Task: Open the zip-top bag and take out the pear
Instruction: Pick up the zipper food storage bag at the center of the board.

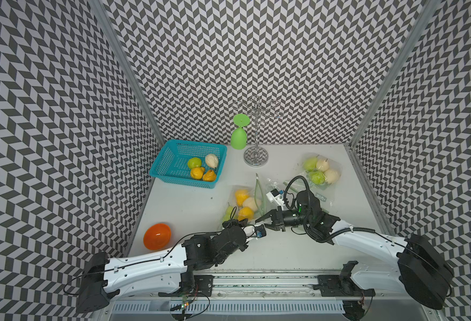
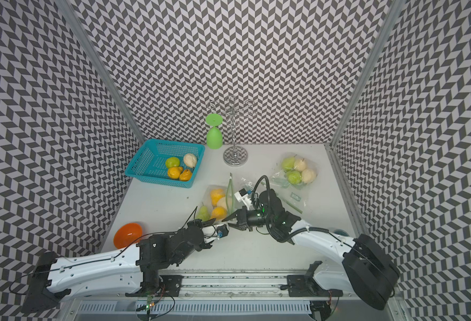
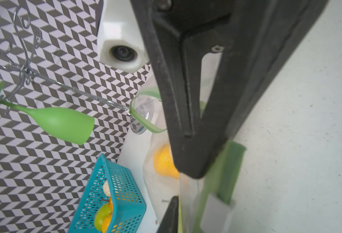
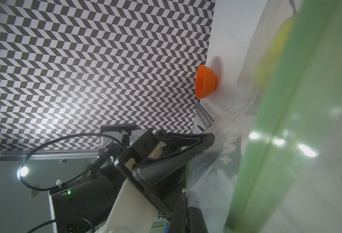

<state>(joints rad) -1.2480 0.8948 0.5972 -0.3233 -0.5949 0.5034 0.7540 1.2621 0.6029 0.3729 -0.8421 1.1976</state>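
Observation:
The clear zip-top bag with its green zip strip lies mid-table. It holds several pears: yellow ones, a cream one and a green one. My left gripper is closing on the film of the bag's near edge. Right beside it, my right gripper is shut on the bag's mouth edge. In the right wrist view the green strip fills the foreground. The mouth stands partly apart along the zip.
A second bag of pears lies at the back right. At the back left, a teal basket holds several pears. A green glass hangs on a chrome rack. An orange bowl sits at the table's left edge.

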